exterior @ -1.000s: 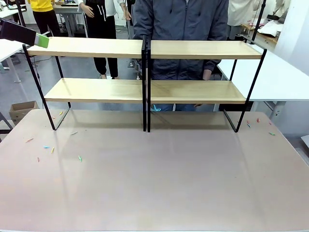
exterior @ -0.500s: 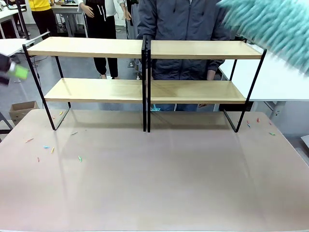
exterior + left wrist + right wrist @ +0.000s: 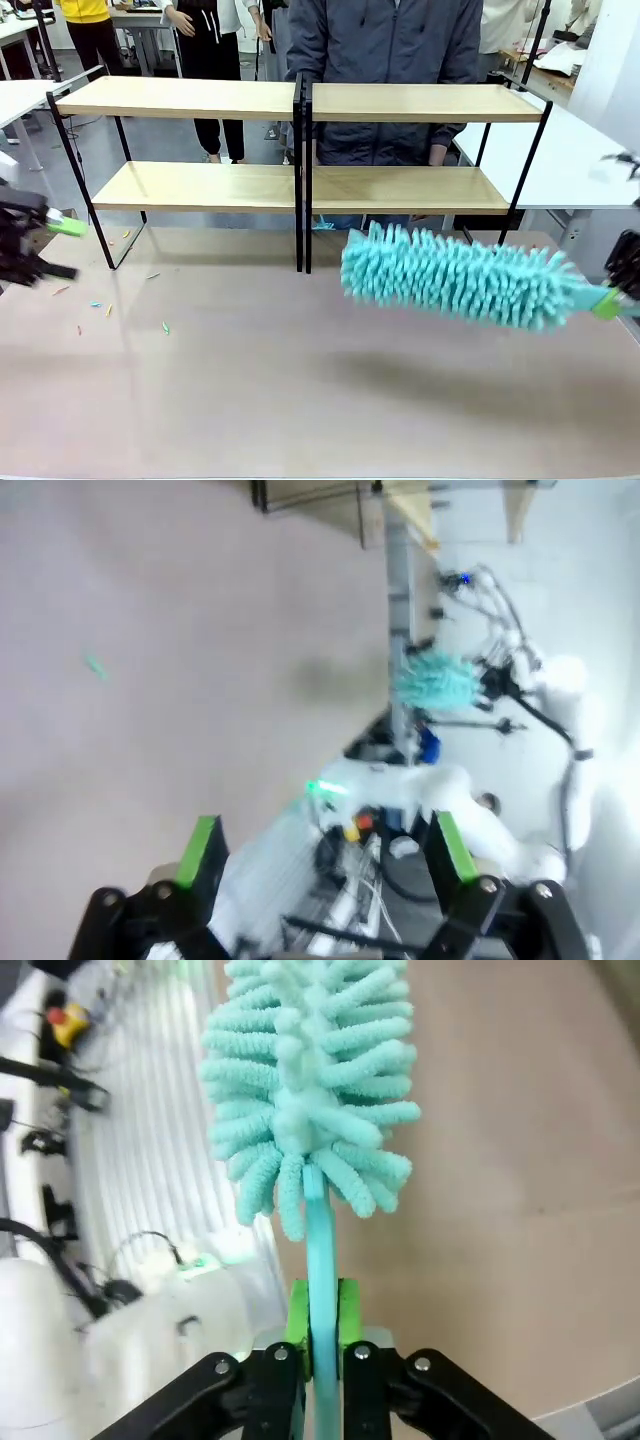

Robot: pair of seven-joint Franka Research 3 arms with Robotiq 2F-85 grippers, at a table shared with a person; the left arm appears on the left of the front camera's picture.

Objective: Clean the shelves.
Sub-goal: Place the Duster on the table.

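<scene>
The duster (image 3: 460,278) is clamped by its handle in the right gripper (image 3: 322,1345), long axis roughly parallel to the shelves (image 3: 300,180), which stand just beyond it at the table's far edge. The left gripper (image 3: 325,855) is held wide and empty, off to the shelves' left end.

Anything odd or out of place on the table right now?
Small coloured scraps litter the table near the shelves' left foot, and a few more lie by the right foot. The shelf boards themselves look bare and straight.
</scene>
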